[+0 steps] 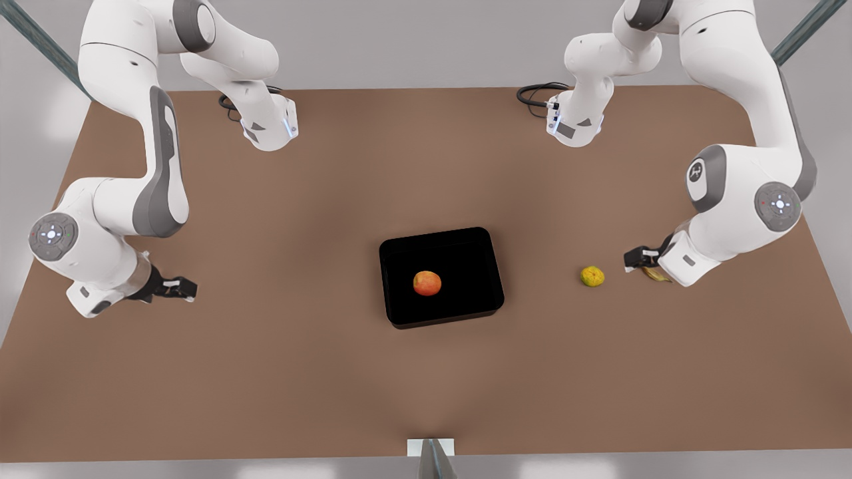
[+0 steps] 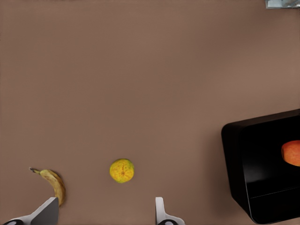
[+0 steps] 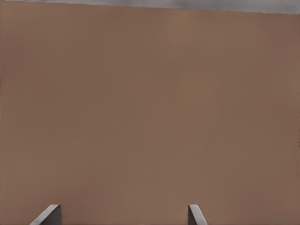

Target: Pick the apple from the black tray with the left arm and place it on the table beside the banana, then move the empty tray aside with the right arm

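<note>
The apple (image 1: 426,283), red-orange with yellow patches, lies inside the glossy black tray (image 1: 432,234) near the middle of the brown table (image 1: 319,199). The banana (image 1: 655,275) lies on the table at the front view's right. My left gripper (image 1: 636,258) hangs just beside it, open and empty, well apart from the tray. In the left wrist view the banana (image 2: 54,183), the tray (image 2: 232,154) and part of the apple (image 2: 291,152) show beyond the left gripper (image 2: 103,212). My right gripper (image 1: 183,289) waits open at the front view's left, over bare table (image 3: 150,117), and appears again as the gripper (image 3: 123,214) in its wrist view.
A yellow-green lumpy fruit (image 1: 592,276) sits between the tray and the banana, also the fruit (image 2: 122,170) in the left wrist view. Black cables (image 1: 536,93) lie at the table's back. A small grey fixture (image 1: 430,452) stands at the front edge.
</note>
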Available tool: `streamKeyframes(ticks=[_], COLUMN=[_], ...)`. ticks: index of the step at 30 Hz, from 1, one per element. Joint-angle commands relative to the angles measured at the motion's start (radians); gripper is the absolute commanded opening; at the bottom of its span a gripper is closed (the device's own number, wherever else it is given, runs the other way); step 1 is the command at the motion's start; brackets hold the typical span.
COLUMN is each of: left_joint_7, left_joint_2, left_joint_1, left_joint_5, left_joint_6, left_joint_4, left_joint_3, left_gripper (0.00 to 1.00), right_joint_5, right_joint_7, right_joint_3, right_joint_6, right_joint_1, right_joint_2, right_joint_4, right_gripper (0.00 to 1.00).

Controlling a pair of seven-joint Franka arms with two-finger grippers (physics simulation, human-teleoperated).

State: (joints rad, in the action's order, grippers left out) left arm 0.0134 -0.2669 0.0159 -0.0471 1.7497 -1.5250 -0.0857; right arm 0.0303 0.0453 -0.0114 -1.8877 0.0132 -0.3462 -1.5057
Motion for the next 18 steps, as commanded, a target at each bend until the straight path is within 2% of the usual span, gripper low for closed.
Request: streamKeyframes(ticks=[1,3,5,7,9,10,12,14,18], left_joint_7=[0.114,0.125,0.161,0.459,0.753,0.853,1.045,1.155,1.303], left_joint_2=[-0.005,-0.012,-0.028,-0.090,-0.121,-0.152,-0.218,-0.328,-0.423], left_joint_1=[-0.004,-0.057,-0.201,-0.281,-0.428,-0.479,-0.524,-0.590,-0.633], left_joint_5=[0.016,0.050,0.033,0.089,0.085,0.087,0.090,0.148,0.226], left_joint_6=[0.048,0.048,0.063,0.093,0.097,0.110,0.206,0.208,0.297], left_joint_4=[-0.003,0.025,0.009,0.062,0.051,0.055,0.081,0.198,0.227], left_joint_3=[0.000,-0.002,-0.016,-0.026,-0.048,-0.046,-0.048,-0.048,-0.046], left_gripper=[1.00,1.00,1.00,1.00,1.00,1.00,1.00,1.00,1.00], right_joint_5=[0.002,0.000,-0.001,-0.004,-0.004,0.000,0.002,0.000,0.000], right_joint_7=[0.019,0.019,0.022,0.025,0.022,0.022,0.025,0.024,0.022], right_joint_3=[0.001,0.001,0.001,0.001,0.002,0.005,0.005,0.004,0.004], right_joint_6=[-0.080,-0.082,-0.110,-0.156,-0.125,-0.035,0.044,0.051,0.051], right_joint_1=[-0.001,0.001,0.001,0.001,-0.001,-0.002,-0.001,-0.001,-0.016], right_joint_2=[0.000,-0.017,-0.187,-0.313,-0.277,-0.218,-0.139,-0.132,-0.134], right_joint_4=[0.001,0.001,0.090,0.162,0.191,0.193,0.194,0.194,0.193], right_gripper=[1.00,1.00,1.00,1.00,1.00,1.00,1.00,1.00,1.00])
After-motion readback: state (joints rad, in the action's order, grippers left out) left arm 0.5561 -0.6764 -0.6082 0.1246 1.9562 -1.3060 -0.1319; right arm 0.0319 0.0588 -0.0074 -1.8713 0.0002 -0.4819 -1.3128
